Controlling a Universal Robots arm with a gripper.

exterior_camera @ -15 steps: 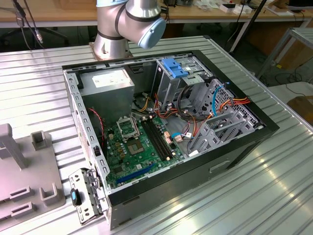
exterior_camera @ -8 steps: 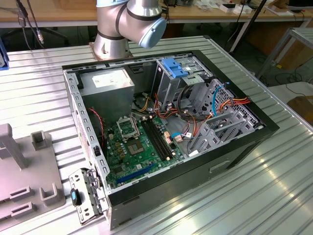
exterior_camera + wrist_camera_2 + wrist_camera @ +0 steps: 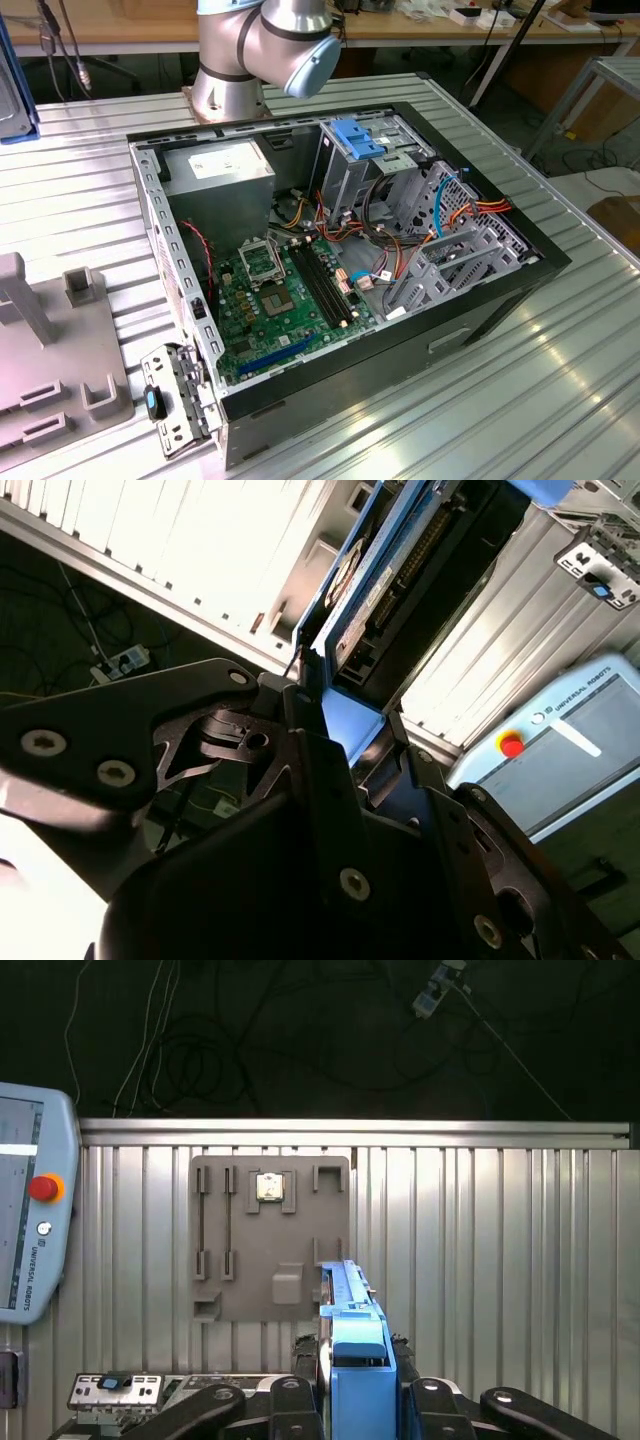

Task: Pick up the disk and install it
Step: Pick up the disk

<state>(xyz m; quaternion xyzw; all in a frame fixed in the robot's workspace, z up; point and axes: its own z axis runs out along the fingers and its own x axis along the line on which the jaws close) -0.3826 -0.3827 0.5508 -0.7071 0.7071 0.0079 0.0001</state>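
Note:
My gripper [image 3: 355,1365] is shut on the disk [image 3: 350,1310], a dark drive in a bright blue carrier, seen edge-on in the first wrist view with a black finger [image 3: 305,1355] on either side. The disk hangs above the metal table, its far end over the edge of a grey fixture plate [image 3: 270,1240]. In the second wrist view the disk [image 3: 400,570] stretches away from the gripper [image 3: 350,730], its connector side and blue rail showing. A blue-framed grey slab at the exterior view's left edge looks like the same disk [image 3: 15,90].
An open computer case [image 3: 400,370] lies on the slatted table, with a motherboard [image 3: 280,290], cables and a drive cage topped by a lighter blue bracket [image 3: 355,137]. The arm's base [image 3: 260,50] stands behind it. A teach pendant [image 3: 30,1210] lies on the table.

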